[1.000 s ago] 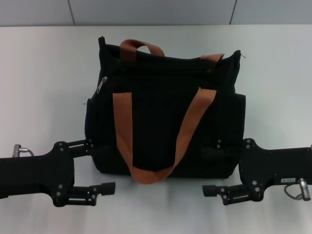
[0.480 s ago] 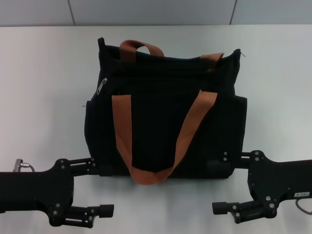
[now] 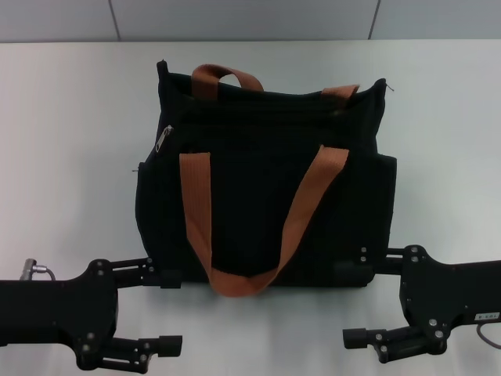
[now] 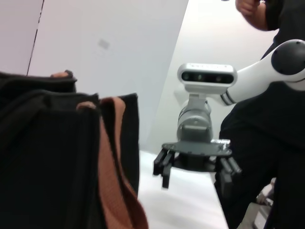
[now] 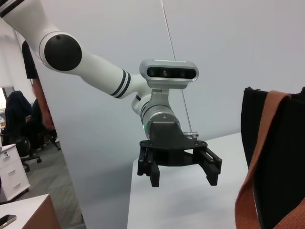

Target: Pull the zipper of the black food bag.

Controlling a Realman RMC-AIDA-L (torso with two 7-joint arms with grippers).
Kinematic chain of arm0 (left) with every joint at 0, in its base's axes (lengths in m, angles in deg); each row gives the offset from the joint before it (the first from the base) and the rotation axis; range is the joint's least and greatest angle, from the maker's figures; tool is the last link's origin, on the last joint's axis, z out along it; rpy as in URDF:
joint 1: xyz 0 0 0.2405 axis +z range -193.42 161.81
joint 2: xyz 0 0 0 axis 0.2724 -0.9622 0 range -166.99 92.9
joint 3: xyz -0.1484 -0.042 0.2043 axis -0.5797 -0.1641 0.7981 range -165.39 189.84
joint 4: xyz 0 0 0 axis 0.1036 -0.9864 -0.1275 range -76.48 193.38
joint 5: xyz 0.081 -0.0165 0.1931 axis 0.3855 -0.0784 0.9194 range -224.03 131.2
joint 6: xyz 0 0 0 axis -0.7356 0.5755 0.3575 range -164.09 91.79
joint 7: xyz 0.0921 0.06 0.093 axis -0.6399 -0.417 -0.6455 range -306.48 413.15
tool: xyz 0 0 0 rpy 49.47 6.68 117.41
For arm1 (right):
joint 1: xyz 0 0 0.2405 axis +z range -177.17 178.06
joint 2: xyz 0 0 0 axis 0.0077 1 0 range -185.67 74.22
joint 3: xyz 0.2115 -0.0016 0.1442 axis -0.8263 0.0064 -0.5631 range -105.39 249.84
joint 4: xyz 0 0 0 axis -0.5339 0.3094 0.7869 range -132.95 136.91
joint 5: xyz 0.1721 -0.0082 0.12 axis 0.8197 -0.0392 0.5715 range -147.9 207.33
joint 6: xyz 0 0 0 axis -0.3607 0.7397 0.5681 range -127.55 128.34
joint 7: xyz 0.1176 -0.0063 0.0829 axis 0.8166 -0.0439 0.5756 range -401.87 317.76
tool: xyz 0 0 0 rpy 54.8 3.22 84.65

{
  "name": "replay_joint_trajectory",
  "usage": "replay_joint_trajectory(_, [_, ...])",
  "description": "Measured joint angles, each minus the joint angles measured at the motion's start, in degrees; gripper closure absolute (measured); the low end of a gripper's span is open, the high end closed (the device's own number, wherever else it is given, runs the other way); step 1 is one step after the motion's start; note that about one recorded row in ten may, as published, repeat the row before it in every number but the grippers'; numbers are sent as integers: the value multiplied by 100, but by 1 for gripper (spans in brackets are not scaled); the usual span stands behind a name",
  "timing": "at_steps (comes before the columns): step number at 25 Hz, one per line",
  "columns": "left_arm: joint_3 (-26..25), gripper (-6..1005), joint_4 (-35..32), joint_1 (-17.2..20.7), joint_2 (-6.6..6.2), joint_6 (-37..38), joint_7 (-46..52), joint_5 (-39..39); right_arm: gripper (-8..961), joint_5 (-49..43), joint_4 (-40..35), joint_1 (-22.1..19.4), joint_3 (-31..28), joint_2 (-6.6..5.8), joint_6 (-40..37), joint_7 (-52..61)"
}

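The black food bag [image 3: 266, 188] lies in the middle of the white table [image 3: 70, 141], with two orange-brown straps [image 3: 196, 211] across it. The silver zipper pull [image 3: 163, 139] sits at the left end of a zipper track near the bag's top. My left gripper [image 3: 171, 310] is open at the bag's near left corner. My right gripper [image 3: 351, 305] is open at the near right corner. Each upper finger reaches the bag's near edge. The left wrist view shows the bag [image 4: 47, 167] and the right gripper [image 4: 195, 171]. The right wrist view shows the bag [image 5: 281, 143] and the left gripper [image 5: 180, 171].
A grey wall [image 3: 250, 19] rises behind the table's far edge. A person in black [image 4: 271, 143] stands beyond the right arm. Office chairs [image 5: 24, 124] and a desk stand off to the left side, past the table edge.
Both grippers have drawn back toward me along the table, staying open. The bag and the zipper pull have barely moved.
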Motion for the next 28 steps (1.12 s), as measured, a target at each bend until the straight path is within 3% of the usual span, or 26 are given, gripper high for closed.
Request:
replay_joint_trajectory(6, [-396,173,-14,-30,61,397,-57,-30,139,0,13,-10,-3,3,-1,0])
replay_joint_trajectory(10, [-952,173,-74,-99,177,651,-197,-39,139,3,24,-17,-10,5,-1,0])
replay_joint_trajectory(14, [-1988,173,-110,-116,314,726,-348,-210,139,3,27,-17,-10,5,-1,0])
replay_joint_trajectory(15, [-1988,173,-110,-116,314,726,-348,-210,139,3,27,-17,-10,5,-1,0])
replay_joint_trajectory(17, [-2602,174,-112,-89,333,594,-330,-447,139,4,29,-17,-9,5,-1,0])
replay_joint_trajectory(21, [-2888,174,-116,-94,272,171,-312,-460,139,10,35,-17,-9,5,0,0])
replay_joint_trajectory(25, [-2728,174,-164,-243,142,-805,-291,-68,139,17,45,-17,-9,5,-1,1])
replay_joint_trajectory(28, [-2725,175,-187,-333,142,-1009,-290,240,139,17,45,-17,-9,5,0,0])
